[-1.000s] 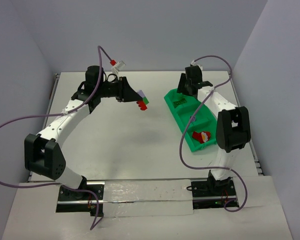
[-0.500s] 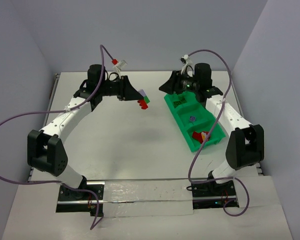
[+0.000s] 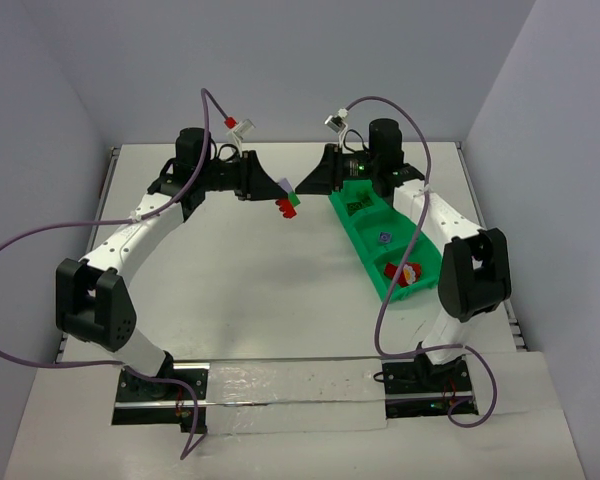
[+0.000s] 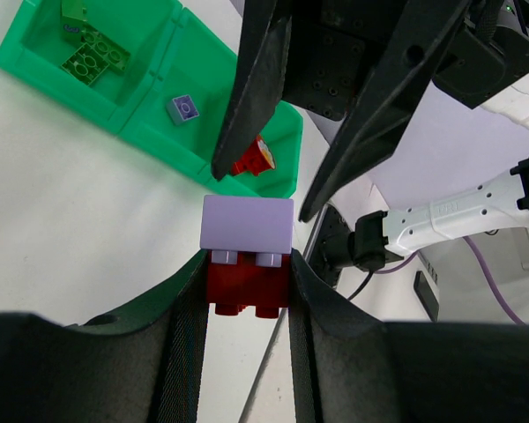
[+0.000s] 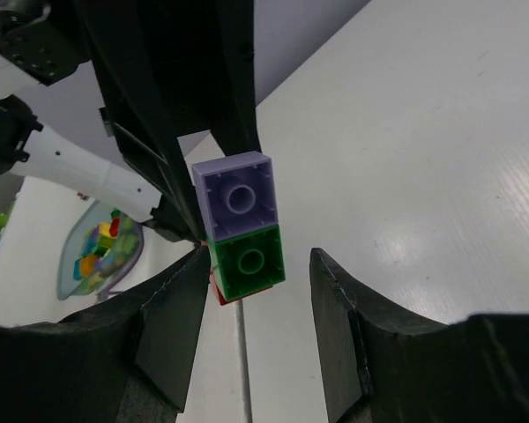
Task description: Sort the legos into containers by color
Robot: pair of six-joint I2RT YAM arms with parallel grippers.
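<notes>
The small studded plastic legos we see up front are one stack [image 3: 287, 203]: a pale purple brick [image 5: 238, 194], a green brick [image 5: 249, 258] and a red brick [image 4: 247, 284]. The left gripper [image 3: 280, 195] clenches it above the white table [image 3: 230, 280], just left of the long bright green plastic tray [image 3: 365, 255]. The right gripper [image 3: 305, 180] faces it with jaws spread wide and the stack between its fingertips (we cannot tell whether they touch).

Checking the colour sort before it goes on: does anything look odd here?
Yes. The left gripper clamps a red brick with a green brick and a purple brick stuck onto it. Joined, they cannot be sorted by colour. The right gripper stands open beside them.
</notes>
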